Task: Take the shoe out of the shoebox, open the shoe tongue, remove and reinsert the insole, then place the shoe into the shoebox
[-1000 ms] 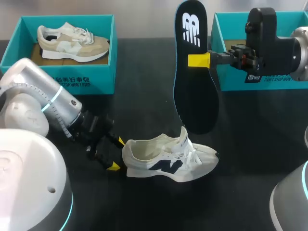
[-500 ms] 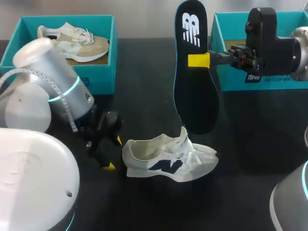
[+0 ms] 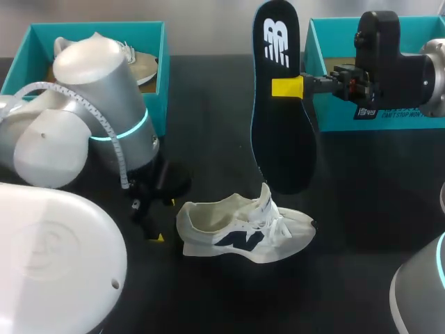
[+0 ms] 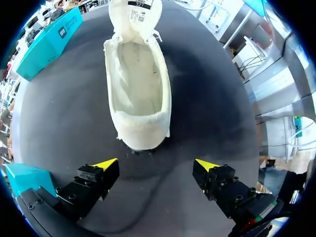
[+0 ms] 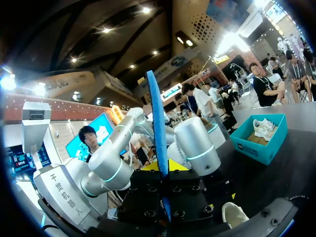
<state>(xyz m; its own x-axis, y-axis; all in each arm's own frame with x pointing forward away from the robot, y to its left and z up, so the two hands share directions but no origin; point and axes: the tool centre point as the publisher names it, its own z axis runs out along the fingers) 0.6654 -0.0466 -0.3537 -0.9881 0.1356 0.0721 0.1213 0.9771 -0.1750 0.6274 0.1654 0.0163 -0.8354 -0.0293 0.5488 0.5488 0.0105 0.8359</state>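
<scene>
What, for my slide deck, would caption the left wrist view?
Open left gripper facing the white shoe's heel on the black table.

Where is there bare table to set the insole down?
Bare table lies between the right shoebox and the toe of the white shoe, and a strip between the left shoebox and the hanging insole. Crowded behind the shoe's heel, where the left gripper sits with open fingers.

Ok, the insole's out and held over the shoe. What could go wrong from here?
The right claw pinches the insole from one side, near the middle of its length, so it may twist or slip on entry. The left claw is open behind the heel, not touching the shoe, so a push could slide it. The upright tongue may snag the insole's tip.
</scene>
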